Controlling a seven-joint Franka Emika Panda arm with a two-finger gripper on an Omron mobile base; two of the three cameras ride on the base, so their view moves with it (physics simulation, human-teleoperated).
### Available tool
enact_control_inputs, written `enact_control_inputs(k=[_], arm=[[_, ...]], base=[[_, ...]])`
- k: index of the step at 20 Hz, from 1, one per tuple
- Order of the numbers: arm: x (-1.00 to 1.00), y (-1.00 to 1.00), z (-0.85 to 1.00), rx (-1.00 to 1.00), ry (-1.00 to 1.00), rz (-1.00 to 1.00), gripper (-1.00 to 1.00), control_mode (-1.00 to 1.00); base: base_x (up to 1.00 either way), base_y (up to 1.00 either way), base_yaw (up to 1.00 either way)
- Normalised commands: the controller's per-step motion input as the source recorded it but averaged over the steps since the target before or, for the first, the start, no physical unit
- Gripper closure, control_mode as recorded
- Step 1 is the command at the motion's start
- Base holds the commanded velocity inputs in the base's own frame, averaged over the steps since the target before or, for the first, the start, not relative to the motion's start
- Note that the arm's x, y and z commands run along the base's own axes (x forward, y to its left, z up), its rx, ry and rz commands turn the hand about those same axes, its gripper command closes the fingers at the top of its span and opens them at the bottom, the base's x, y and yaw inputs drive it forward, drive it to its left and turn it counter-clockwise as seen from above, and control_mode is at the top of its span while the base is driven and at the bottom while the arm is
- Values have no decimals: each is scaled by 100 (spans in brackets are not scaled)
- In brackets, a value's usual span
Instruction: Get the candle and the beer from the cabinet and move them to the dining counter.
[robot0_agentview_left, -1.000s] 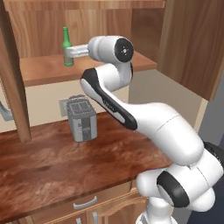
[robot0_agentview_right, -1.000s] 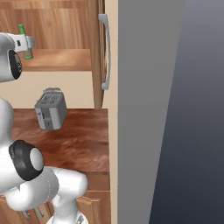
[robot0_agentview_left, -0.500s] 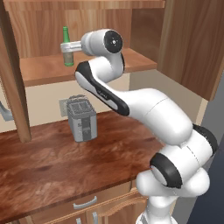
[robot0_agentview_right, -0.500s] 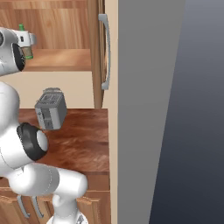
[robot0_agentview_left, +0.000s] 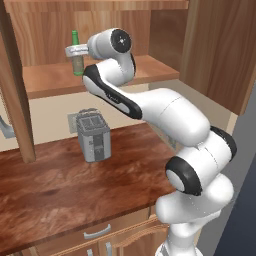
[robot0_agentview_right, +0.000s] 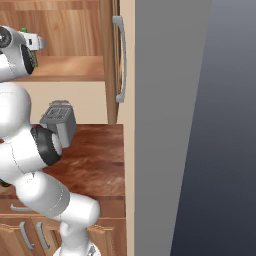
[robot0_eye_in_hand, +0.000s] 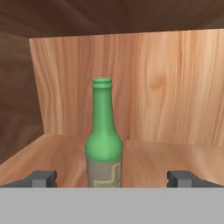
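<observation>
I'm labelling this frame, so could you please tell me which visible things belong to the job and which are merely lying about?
Belongs to the job:
- beer, upright on the shelf
- cabinet, open
- gripper, jaws open either side of the beer

Just lying about:
- grey toaster
- wooden counter

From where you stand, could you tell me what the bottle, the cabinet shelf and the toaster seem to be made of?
The beer: probably green glass, smooth and glossy, with a dull paper-like label low on its body. The cabinet shelf: light brown wood, matte, with clear grain lines. The toaster: likely grey metal with a flat finish, though it could be plastic.
</observation>
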Motion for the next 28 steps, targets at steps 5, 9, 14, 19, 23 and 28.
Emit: enact_control_inputs(k=[5, 9, 14, 19, 23, 28], arm=[[29, 11, -4, 0, 6, 0, -100, -100], [24, 12, -6, 0, 4, 0, -100, -100], [20, 19, -8, 0, 4, 0, -100, -100], [8, 8, -3, 0, 2, 0, -100, -100], [0, 0, 0, 0, 0, 0, -100, -100], [6, 1, -3, 0, 0, 0, -100, -100]], base=[[0, 0, 0], [0, 0, 0], [0, 0, 0], [0, 0, 0], [0, 0, 0], [0, 0, 0]])
